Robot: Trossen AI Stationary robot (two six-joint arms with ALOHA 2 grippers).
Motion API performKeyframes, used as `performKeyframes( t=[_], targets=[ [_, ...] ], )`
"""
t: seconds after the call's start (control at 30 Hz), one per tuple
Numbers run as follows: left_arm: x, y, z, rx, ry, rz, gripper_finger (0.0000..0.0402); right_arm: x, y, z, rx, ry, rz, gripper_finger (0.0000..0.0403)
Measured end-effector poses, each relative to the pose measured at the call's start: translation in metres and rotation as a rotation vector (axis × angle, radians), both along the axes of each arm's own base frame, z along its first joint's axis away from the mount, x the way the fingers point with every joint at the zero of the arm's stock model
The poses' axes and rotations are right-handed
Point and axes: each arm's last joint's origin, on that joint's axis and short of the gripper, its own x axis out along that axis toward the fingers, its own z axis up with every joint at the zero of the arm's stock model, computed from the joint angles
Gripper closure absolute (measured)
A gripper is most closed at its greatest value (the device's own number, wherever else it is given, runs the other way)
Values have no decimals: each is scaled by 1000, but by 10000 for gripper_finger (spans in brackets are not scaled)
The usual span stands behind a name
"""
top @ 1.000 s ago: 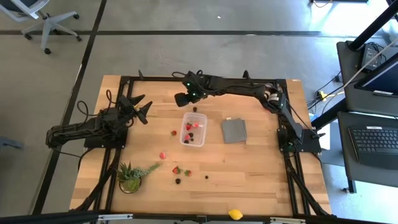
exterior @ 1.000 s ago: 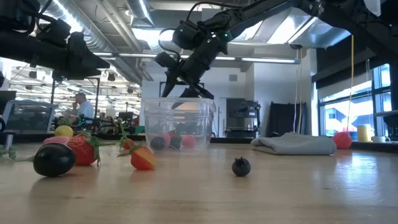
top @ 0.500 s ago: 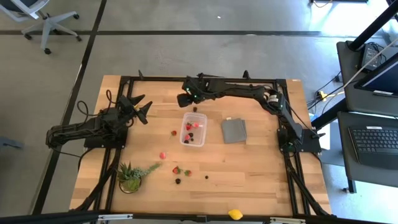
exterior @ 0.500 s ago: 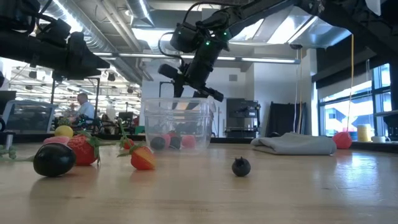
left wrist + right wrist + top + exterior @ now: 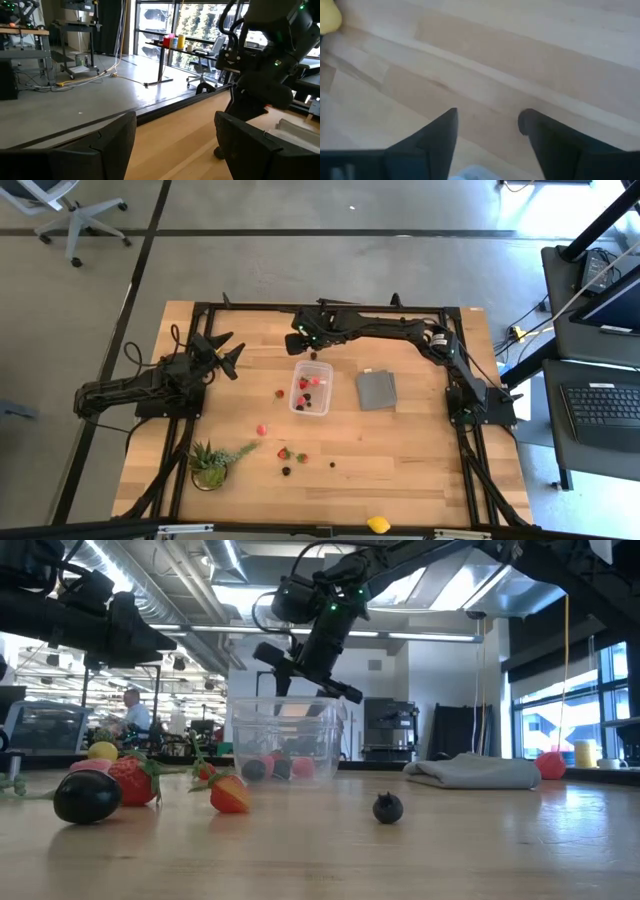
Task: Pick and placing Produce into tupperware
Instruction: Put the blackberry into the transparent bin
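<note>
Right gripper (image 5: pixel 298 340) has dipped slightly, fingers parted, empty, over the table just behind the clear rounded tupperware (image 5: pixel 311 387) holding red berries.

Open tabletop (image 5: pixel 400 450) beyond scattered produce (image 5: pixel 285 453)

Right end effector (image 5: pixel 297 340) hangs raised, fingers parted and empty, while left end effector (image 5: pixel 228 354) waits agape, well apart
</note>
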Motion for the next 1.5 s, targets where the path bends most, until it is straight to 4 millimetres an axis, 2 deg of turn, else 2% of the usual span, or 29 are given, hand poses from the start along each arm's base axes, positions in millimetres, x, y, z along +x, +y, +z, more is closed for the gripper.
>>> performKeyframes(
  t=[0.13,0.27,0.47,0.67,1.07,1.5],
  targets=[
    [0,0,0,2,2,0,140,0,2,0,22,-9,-37,124],
    [0,0,0,2,2,0,140,0,6,-1,31,1,-42,110],
    [0,0,0,2,2,0,140,-7,7,-5,31,80,-116,118],
    [0,0,0,2,2,-1,140,-3,5,-10,-1,32,-103,120],
    [0,0,0,2,2,-1,140,-14,5,-55,46,46,-125,120],
    [0,0,0,2,2,-1,140,-13,-1,-57,19,8,-84,120]
  ],
)
